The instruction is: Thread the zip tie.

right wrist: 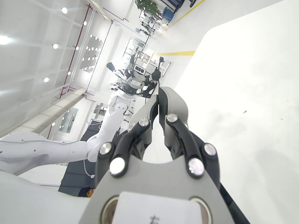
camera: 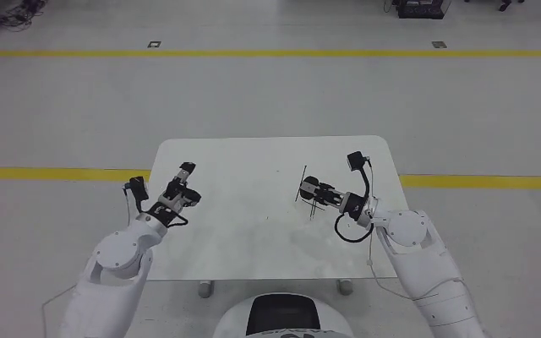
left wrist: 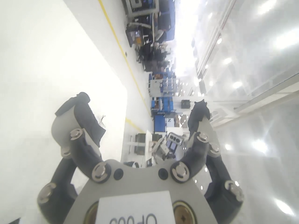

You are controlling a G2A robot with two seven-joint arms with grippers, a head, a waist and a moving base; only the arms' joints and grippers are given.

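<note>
Zip tie (camera: 302, 182) is pinched in the closed right hand (camera: 309, 190), raised above the surface (camera: 254, 169), probably for threading. The left hand (camera: 189, 182) is open and empty, well apart.

Passage and obstructions, table (camera: 254, 253)

Item 1: a wide stretch of white table top between the left hand (camera: 188, 182) and the right hand (camera: 309, 189), which are well apart; a hand could pass there. Item 2: zip tie (camera: 303, 173), a thin black strip pinched in the right hand's pressed-together fingers, sticking out past them and barring the way just beside that hand. Item 3: the left hand's fingers are spread, with a gap between them.
</note>
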